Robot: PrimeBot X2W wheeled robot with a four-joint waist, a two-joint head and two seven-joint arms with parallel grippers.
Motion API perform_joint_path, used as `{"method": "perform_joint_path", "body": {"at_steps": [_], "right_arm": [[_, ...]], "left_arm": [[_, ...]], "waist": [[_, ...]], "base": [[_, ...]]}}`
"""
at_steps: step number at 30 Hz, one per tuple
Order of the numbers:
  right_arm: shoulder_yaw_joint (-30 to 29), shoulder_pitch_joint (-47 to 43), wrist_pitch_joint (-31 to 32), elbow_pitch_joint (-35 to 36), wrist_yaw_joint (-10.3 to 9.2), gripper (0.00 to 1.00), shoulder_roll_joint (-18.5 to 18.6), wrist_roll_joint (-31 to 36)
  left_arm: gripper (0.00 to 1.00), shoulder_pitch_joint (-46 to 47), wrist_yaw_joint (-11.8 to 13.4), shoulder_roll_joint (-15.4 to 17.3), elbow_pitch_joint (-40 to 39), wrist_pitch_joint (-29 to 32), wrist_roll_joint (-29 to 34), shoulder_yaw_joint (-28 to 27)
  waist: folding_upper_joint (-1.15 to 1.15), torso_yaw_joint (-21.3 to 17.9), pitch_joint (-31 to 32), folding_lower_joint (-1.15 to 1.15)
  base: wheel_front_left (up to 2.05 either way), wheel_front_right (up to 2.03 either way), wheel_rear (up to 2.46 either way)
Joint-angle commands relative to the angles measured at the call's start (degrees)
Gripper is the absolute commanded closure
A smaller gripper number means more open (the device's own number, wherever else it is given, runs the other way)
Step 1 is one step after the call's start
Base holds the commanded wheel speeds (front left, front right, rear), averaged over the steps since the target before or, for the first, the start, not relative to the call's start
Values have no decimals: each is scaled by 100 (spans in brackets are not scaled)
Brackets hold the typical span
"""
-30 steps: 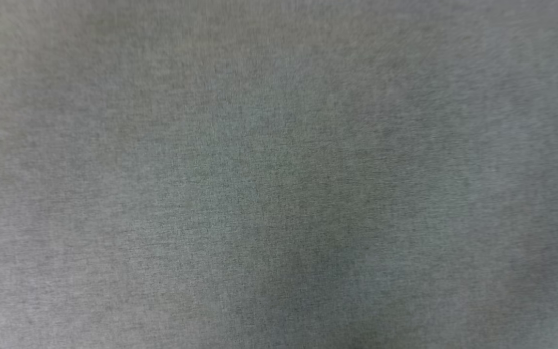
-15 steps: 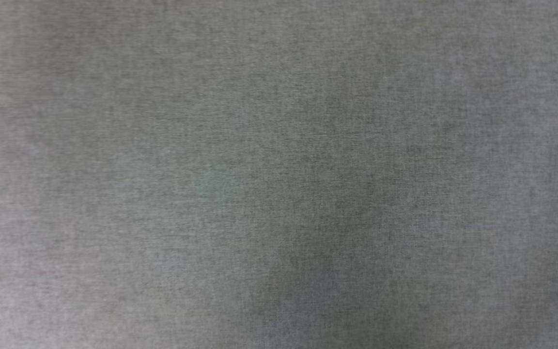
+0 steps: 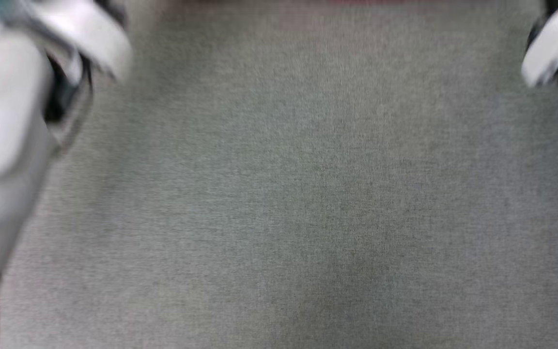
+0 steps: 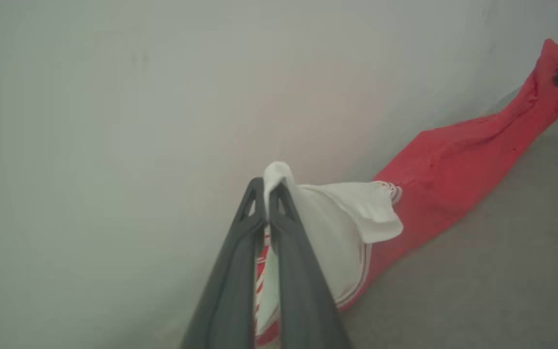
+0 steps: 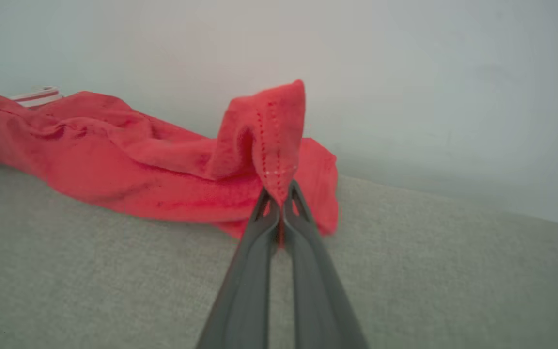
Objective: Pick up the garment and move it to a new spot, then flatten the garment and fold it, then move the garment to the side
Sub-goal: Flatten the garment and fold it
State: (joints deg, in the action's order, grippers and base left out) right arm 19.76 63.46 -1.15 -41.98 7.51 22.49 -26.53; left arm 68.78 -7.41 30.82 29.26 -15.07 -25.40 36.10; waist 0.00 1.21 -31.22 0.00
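Here, left hand [image 4: 267, 188] and right hand [image 5: 280, 191] pinch garment [image 5: 138, 165].

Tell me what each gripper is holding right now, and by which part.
Both are shut on the garment: the left gripper pinches its white sleeve, and the right gripper pinches a fold of its red stitched hem.

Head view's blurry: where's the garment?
In wrist views, the garment stretches along the grey surface, white sleeve pinched in the left gripper, red hem in the right gripper.
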Motion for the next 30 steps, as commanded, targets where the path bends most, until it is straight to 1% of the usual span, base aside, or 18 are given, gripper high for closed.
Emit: {"method": "perform_joint_path", "body": {"at_steps": [1, 2, 4, 7, 12, 17, 24, 27, 30], "right_arm": [[241, -538, -28, 164, -5, 100, 165, -202], [241, -538, -28, 164, -5, 100, 165, -202], [513, -1001, -13, 315, -4, 100, 340, -345], [810, -1627, 12, 543, -5, 100, 582, -657], [1092, -2504, 91, 884, -5, 100, 955, -1084], [1323, -3275, 204, 1206, -5, 100, 1288, -1403], [1396, -4259, 436, 1771, -5, 100, 1705, -1878], [1305, -4679, 556, 2037, -5, 100, 1855, -2133], [1189, -5119, 675, 2314, -5, 100, 2000, -2287]], "left_arm": [[100, -628, -4, 107, -160, -8, -114, 114], [100, -628, -4, 107, -160, -8, -114, 114], [100, -1174, 34, 181, -323, 22, -219, 193], [100, -1990, 125, 362, -625, 233, -419, 297], [100, -3290, 221, 837, -1303, 965, -845, 516], [100, -4430, 496, 1310, -2267, 1675, -1336, 670], [100, -5742, 971, 1952, -3520, 2458, -1991, 861], [100, -6145, 1062, 2194, -3902, 2709, -2238, 947], [100, -6481, 1182, 2343, -4223, 2874, -2495, 1007]], "waist": [[0, 148, 545, 0], [0, 148, 545, 0], [0, 179, 801, 0], [0, 216, 1146, 0], [0, 253, 1635, 0], [0, 308, 2066, 0], [0, 290, 2560, 0], [0, 285, 2721, 0], [0, 277, 2849, 0]], "base": [[0, 0, 0], [0, 0, 0], [0, 0, 0], [0, 0, 0], [0, 0, 0], [0, 0, 0], [0, 0, 0], [0, 0, 0], [0, 0, 0]]}}
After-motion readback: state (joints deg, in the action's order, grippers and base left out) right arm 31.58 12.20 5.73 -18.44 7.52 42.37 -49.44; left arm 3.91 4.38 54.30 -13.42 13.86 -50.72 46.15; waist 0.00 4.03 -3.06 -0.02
